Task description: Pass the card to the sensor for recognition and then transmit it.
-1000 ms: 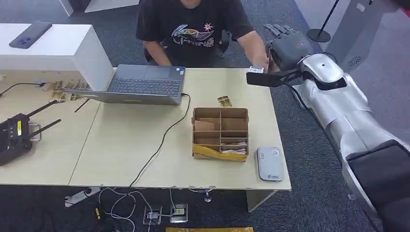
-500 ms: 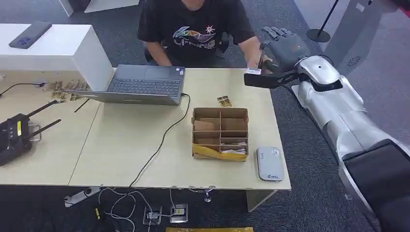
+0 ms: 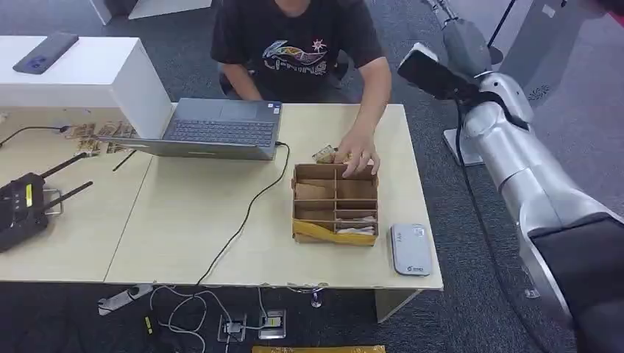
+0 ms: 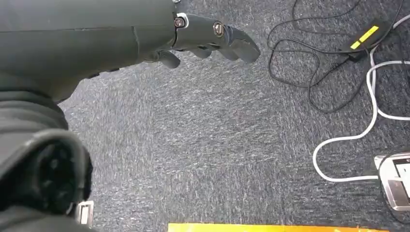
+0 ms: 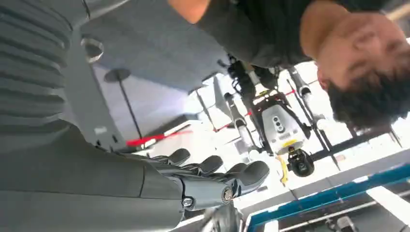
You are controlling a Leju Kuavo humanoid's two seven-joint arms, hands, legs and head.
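Note:
A person's hand (image 3: 358, 156) rests on the back edge of the cardboard divider box (image 3: 336, 203) and holds a small gold card (image 3: 324, 155) there. The grey-white card sensor (image 3: 410, 248) lies flat near the table's front right corner. My right hand (image 3: 446, 10) is raised high beyond the table's right side, far from the card; in the right wrist view the right hand (image 5: 212, 179) has its fingers stretched out with nothing in them. My left hand (image 4: 208, 38) hangs over the carpet, holding nothing.
A laptop (image 3: 217, 129) stands open at the table's back, its cable (image 3: 246, 213) running to the front edge. A black radio controller (image 3: 26, 206) lies at the far left. More gold cards (image 3: 96, 136) lie left of the laptop. The person (image 3: 294, 44) sits behind the table.
My right arm has lifted up and back from the person's hand, with nothing in it now. The person's hand has moved down with the card to the box's back edge.

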